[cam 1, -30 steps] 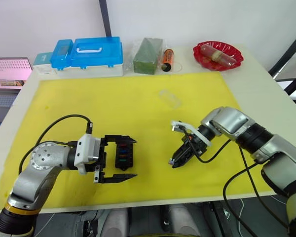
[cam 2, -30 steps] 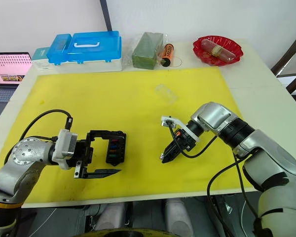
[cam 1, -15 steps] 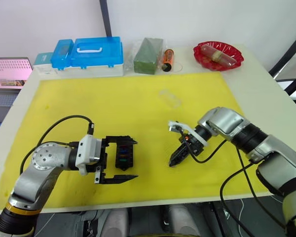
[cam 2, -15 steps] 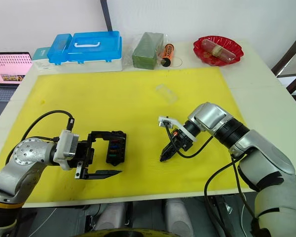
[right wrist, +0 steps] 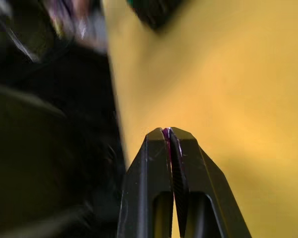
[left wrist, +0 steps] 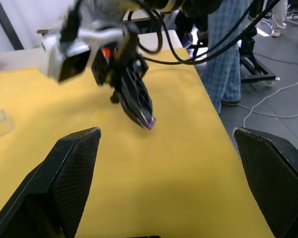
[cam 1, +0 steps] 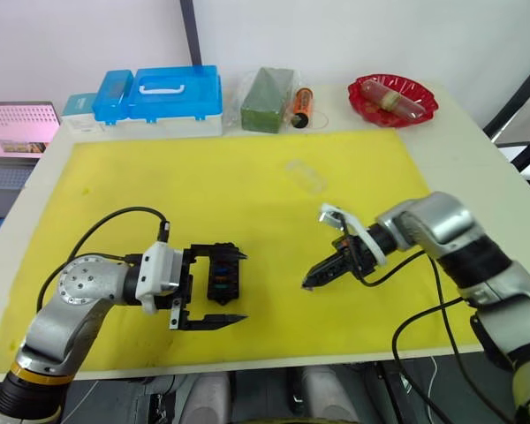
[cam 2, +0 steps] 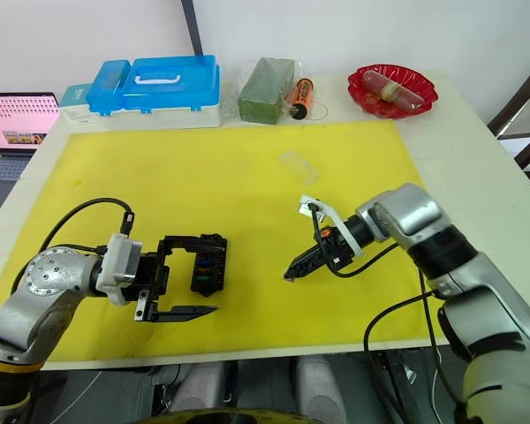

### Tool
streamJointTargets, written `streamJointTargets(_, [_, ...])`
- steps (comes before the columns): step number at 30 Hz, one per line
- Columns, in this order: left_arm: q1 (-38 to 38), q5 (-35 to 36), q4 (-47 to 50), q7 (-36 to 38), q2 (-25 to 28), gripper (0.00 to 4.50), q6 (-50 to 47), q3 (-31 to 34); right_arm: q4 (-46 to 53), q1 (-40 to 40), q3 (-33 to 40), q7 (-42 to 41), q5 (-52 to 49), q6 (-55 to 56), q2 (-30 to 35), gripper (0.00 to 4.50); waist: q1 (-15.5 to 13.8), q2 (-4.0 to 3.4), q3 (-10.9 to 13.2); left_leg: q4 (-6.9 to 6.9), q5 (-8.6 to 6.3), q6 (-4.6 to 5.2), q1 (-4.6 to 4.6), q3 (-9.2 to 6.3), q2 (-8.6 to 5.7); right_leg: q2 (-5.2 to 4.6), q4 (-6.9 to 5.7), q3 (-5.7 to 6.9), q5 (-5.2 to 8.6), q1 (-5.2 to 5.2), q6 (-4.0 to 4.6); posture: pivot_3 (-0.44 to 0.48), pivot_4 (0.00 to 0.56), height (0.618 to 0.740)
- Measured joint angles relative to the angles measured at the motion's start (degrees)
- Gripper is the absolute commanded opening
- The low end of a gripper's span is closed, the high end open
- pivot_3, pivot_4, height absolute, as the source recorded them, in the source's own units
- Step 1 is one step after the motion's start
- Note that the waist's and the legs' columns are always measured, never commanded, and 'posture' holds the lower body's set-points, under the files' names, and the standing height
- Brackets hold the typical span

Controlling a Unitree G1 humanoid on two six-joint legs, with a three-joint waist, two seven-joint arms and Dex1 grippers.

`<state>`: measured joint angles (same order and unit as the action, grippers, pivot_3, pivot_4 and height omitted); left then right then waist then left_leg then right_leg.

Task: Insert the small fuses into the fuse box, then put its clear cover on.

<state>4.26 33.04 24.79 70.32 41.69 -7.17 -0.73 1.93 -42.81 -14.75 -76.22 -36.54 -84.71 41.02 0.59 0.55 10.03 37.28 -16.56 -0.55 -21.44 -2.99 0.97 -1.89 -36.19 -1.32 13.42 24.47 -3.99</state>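
Right claw: the right claw (cam 2: pixel 289 276) is hovering over the yellow mat (cam 1: pixel 247 185), fingers pressed together and pinching a purple fuse (left wrist: pixel 150 122) at the very tip.
Left claw: the left claw (cam 1: pixel 231 286) is open with fingers spread wide at the fuse box (cam 1: pixel 219 276); whether the fingers are actually touching the box is hard to tell.
Fuse box: it is sitting on the mat at the left claw's fingers, long axis running toward and away from the robot, with several coloured fuses already showing in its slots.
Key relation: the fuse box is lying to the robot's left of the right claw, apart from it across bare mat; the right arm is carrying the fuse, so the move probably calls for travelling leftward and coming down over an empty slot.
Clear cover: the clear cover (cam 1: pixel 304 176) is resting on the mat farther from the robot, beyond the right claw.
Hard to make out: which slots are free cannot be told; the fuse blades' orientation is hidden between the fingers.
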Motion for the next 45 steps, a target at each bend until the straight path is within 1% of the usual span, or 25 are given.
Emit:
streamJointTargets(1, [0.05,0.00,0.03,0.06,0.02,4.50,0.00,-0.02,2.61,1.79,3.85,3.03,-1.67,-2.92,-0.68,0.06,0.00,0.00,0.00,0.00,0.00,0.00,0.01,0.01,0.00,0.00,-0.01,0.00,0.00,0.00,0.00,0.000,0.150,0.740])
streamJointTargets(2, [0.23,0.02,0.06,0.11,0.01,4.50,0.00,-0.14,6.13,5.50,8.82,7.12,-4.54,-4.87,-0.77,0.06,-0.12,0.02,-0.02,0.00,0.00,0.00,0.00,0.00,0.00,0.00,0.01,0.00,0.00,-0.02,0.00,0.000,0.150,0.740])
streamJointTargets(3, [-0.06,0.07,0.10,0.15,0.09,4.50,0.07,0.05,9.68,11.05,14.62,12.03,-8.52,-6.03,-0.77,0.06,-0.53,0.11,-0.08,-0.01,0.00,0.00,0.01,-0.13,-0.01,0.00,0.06,0.10,0.00,-0.15,0.00,0.000,0.150,0.740])
streamJointTargets(5, [-0.56,0.11,0.01,0.13,0.10,4.50,-0.04,0.25,13.90,22.77,25.00,24.74,-17.77,-7.31,-2.05,0.06,-1.37,0.13,-0.09,-0.02,0.00,0.00,-0.02,-0.13,-0.02,0.00,0.10,0.11,0.01,-0.17,0.00,0.000,0.150,0.740])
streamJointTargets(6, [-0.73,0.10,-0.07,0.13,0.12,4.50,-0.09,0.27,14.38,25.20,27.08,28.97,-20.66,-7.42,-2.80,0.06,-1.27,0.10,-0.07,0.01,0.00,0.00,0.00,-0.04,-0.03,-0.01,0.09,0.00,0.00,-0.16,-0.01,0.000,0.150,0.740])
streamJointTargets(8, [-0.16,0.12,-0.03,0.17,0.07,4.50,-0.15,0.16,17.15,29.22,33.58,41.36,-29.50,-7.42,-6.19,0.06,-0.76,0.09,-0.06,0.02,0.00,0.00,0.06,0.06,-0.02,0.03,0.06,-0.15,-0.02,-0.14,0.06,0.000,0.150,0.740])
streamJointTargets(9, [-0.04,0.14,0.02,0.19,0.07,4.50,-0.13,0.19,17.70,29.89,34.59,43.51,-31.24,-7.42,-6.73,0.06,-0.73,0.09,-0.07,0.02,0.00,0.00,0.06,0.05,-0.02,0.04,0.06,-0.15,-0.02,-0.15,0.07,0.000,0.150,0.740])
streamJointTargets(10, [0.01,0.16,0.01,0.38,0.09,4.50,-0.13,0.22,19.11,31.81,37.27,51.52,-37.66,-7.42,-8.03,0.06,-0.12,0.10,-0.08,0.03,0.00,0.01,0.10,0.01,0.01,0.13,0.05,-0.15,0.04,-0.18,0.26,0.000,0.150,0.740])
streamJointTargets(11, [0.15,0.17,0.01,0.53,0.09,4.50,-0.14,0.14,19.40,32.75,38.38,56.82,-41.82,-6.74,-8.17,0.06,0.26,0.09,-0.09,0.02,0.00,0.01,0.13,-0.02,0.03,0.19,0.05,-0.16,0.03,-0.20,0.30,0.000,0.150,0.740])
streamJointTargets(12, [0.33,0.17,-0.08,0.61,0.07,4.50,-0.16,0.04,19.53,36.47,37.21,65.69,-50.20,-1.99,-6.92,0.06,0.25,0.12,-0.11,-0.01,0.00,0.01,0.12,-0.06,0.07,0.24,0.04,-0.13,0.02,-0.22,0.25,0.000,0.150,0.740])
streamJointTargets(14, [0.47,0.17,-0.28,0.70,0.07,4.50,-0.17,0.04,20.15,40.52,32.85,77.17,-61.12,5.79,-3.86,0.06,0.22,0.11,-0.10,-0.04,0.00,0.01,0.09,-0.08,0.07,0.23,0.04,-0.12,0.02,-0.20,0.17,0.000,0.150,0.740])
streamJointTargets(16, [0.73,0.17,-0.57,0.75,0.04,4.50,-0.17,0.02,21.70,42.57,28.81,86.73,-69.55,13.25,-1.93,0.06,0.39,0.14,-0.10,-0.02,0.00,0.01,0.08,-0.07,0.07,0.23,0.06,-0.14,0.01,-0.19,0.15,0.000,0.150,0.740])
streamJointTargets(19, [0.91,0.17,-0.60,0.73,0.03,4.50,-0.17,0.00,23.26,44.47,24.48,96.16,-74.31,22.32,-2.35,0.06,0.45,0.17,-0.11,-0.02,0.00,0.01,0.09,-0.07,0.07,0.25,0.05,-0.16,0.05,-0.19,0.21,0.000,0.150,0.740])
streamJointTargets(21, [0.45,0.17,-0.51,0.70,0.04,4.50,-0.17,0.00,24.10,45.51,22.47,101.32,-74.79,28.31,-5.20,0.06,0.37,0.16,-0.11,-0.02,0.00,0.01,0.09,-0.09,0.08,0.26,0.06,-0.16,0.05,-0.19,0.21,0.000,0.150,0.740])
streamJointTargets(26, [-0.22,0.17,-0.07,0.66,0.10,4.50,-0.17,0.02,26.96,47.71,20.02,106.49,-75.07,35.43,-8.03,0.06,0.17,0.16,-0.11,-0.02,0.00,0.01,0.07,-0.09,0.09,0.25,0.07,-0.18,0.08,-0.18,0.26,0.000,0.150,0.740])
streamJointTargets(34, [-0.20,0.16,0.00,1.01,0.10,4.50,-0.10,0.01,27.83,49.43,19.40,109.11,-75.16,39.19,-7.95,0.06,0.16,0.16,-0.12,-0.02,0.00,0.01,0.07,-0.09,0.09,0.25,0.08,-0.19,0.09,-0.18,0.29,0.000,0.150,0.740])
streamJointTargets(37, [-0.20,0.14,0.00,1.23,0.10,4.50,-0.04,0.01,28.23,49.86,19.26,108.55,-75.16,38.92,-6.71,0.70,0.14,0.16,-0.12,-0.02,0.00,0.01,0.07,-0.09,0.09,0.25,0.08,-0.19,0.10,-0.18,0.30,0.000,0.150,0.740])
streamJointTargets(40, [-0.18,0.14,-0.09,1.86,0.11,4.50,-0.02,0.01,28.45,50.74,19.11,104.90,-75.17,37.41,-3.25,1.68,0.14,0.16,-0.12,-0.02,0.00,0.01,0.07,-0.09,0.09,0.25,0.09,-0.19,0.10,-0.18,0.30,0.000,0.150,0.740])
streamJointTargets(42, [0.01,0.14,-0.21,2.11,0.11,4.50,0.00,0.01,28.63,50.68,19.32,100.20,-75.17,35.12,0.83,2.34,0.14,0.15,-0.12,-0.02,0.00,0.01,0.07,-0.07,0.09,0.25,0.10,-0.20,0.11,-0.18,0.31,0.000,0.150,0.740])
streamJointTargets(43, [0.04,0.14,-0.31,2.21,0.12,4.50,0.01,0.01,28.37,50.53,19.77,96.34,-75.21,33.12,4.32,2.76,0.13,0.15,-0.12,-0.02,0.00,0.01,0.08,-0.06,0.09,0.25,0.11,-0.21,0.11,-0.19,0.31,0.000,0.150,0.740])
streamJointTargets(45, [0.07,0.13,-0.59,2.30,0.11,4.50,0.02,0.01,26.61,49.62,20.35,88.20,-75.26,28.58,11.35,3.42,0.11,0.15,-0.11,-0.01,0.00,0.01,0.08,-0.04,0.09,0.25,0.12,-0.21,0.11,-0.20,0.31,0.000,0.150,0.740])
